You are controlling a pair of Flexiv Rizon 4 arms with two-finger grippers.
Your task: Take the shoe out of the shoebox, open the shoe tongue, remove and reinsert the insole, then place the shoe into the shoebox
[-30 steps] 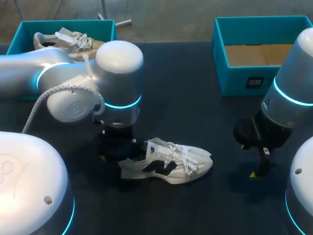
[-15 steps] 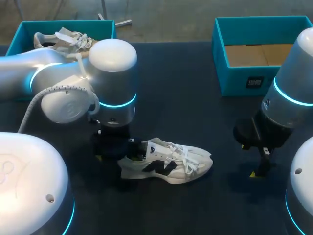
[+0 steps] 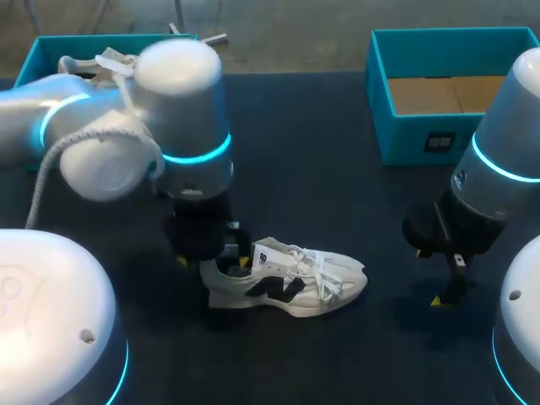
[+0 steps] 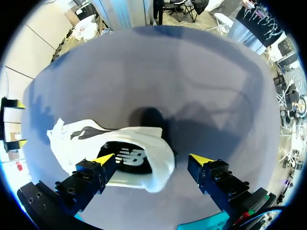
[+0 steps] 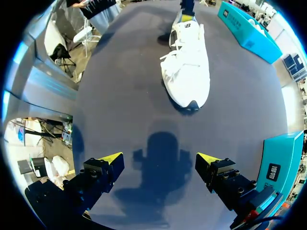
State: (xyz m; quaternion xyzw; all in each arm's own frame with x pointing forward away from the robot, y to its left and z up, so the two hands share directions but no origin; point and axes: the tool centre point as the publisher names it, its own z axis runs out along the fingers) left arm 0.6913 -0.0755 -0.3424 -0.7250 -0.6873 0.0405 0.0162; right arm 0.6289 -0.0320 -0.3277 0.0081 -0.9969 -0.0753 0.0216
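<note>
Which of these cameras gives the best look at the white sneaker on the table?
The head view: the white sneaker lies side-on, laces and toe plain, only its heel hidden by the left arm. The left wrist view shows just its heel end; the right wrist view sees it toe-first, farther off.

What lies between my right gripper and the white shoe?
Only bare table and the arm's shadow lie between the right gripper and the white shoe; the right wrist view shows it.
</note>
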